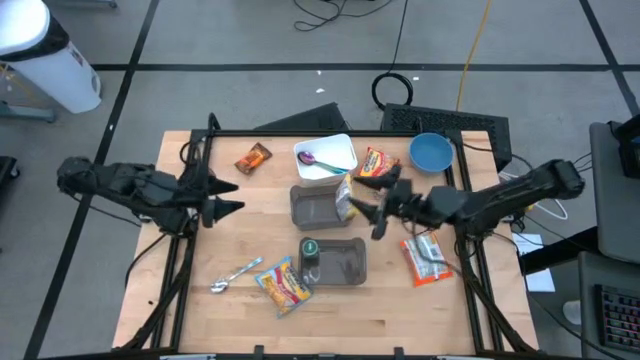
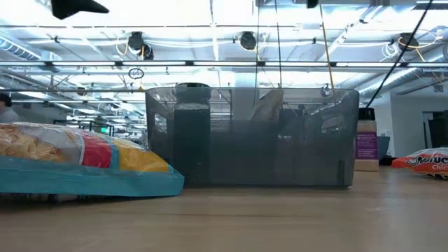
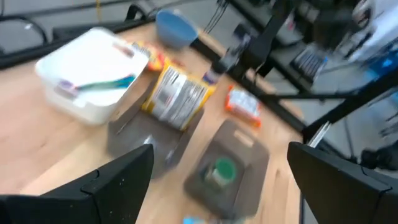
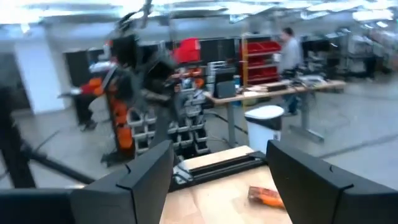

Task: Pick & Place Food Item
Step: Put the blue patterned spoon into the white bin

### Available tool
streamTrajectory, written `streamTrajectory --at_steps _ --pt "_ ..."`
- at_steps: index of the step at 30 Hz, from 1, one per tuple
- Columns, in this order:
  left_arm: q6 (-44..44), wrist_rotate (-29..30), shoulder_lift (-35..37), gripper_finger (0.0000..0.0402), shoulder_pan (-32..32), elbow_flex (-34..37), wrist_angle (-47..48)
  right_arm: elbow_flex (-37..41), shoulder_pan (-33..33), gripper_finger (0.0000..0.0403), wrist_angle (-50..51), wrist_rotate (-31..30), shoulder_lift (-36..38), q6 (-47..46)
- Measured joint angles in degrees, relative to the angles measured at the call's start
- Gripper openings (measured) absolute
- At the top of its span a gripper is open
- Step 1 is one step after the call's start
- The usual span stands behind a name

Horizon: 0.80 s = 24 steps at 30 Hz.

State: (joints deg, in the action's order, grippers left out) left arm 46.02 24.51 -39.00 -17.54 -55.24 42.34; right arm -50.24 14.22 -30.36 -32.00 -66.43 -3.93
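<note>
Placement underway: right gripper (image 1: 377, 215) moves part open well above the silver snack packet (image 1: 345, 199) leaning over the rim of the upper grey bin (image 1: 300, 212). Left gripper (image 1: 232, 198) waits open, well apart. Next, I reckon, right gripper comes down to the packet.

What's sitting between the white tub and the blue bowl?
An orange snack packet lies between the white tub and the blue bowl, plain in the high view.
</note>
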Motion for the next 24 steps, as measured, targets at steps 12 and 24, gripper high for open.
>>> streamTrajectory --at_steps 12,24 --pt "13.69 3.97 1.8 0.0378 -13.8 5.31 3.47 0.02 0.13 0.0254 15.31 -0.99 1.53 -23.69" --pt "29.31 -12.35 -7.77 0.0378 -23.91 7.96 17.37 0.04 0.02 0.0254 -0.62 -0.77 -13.14 -24.13"
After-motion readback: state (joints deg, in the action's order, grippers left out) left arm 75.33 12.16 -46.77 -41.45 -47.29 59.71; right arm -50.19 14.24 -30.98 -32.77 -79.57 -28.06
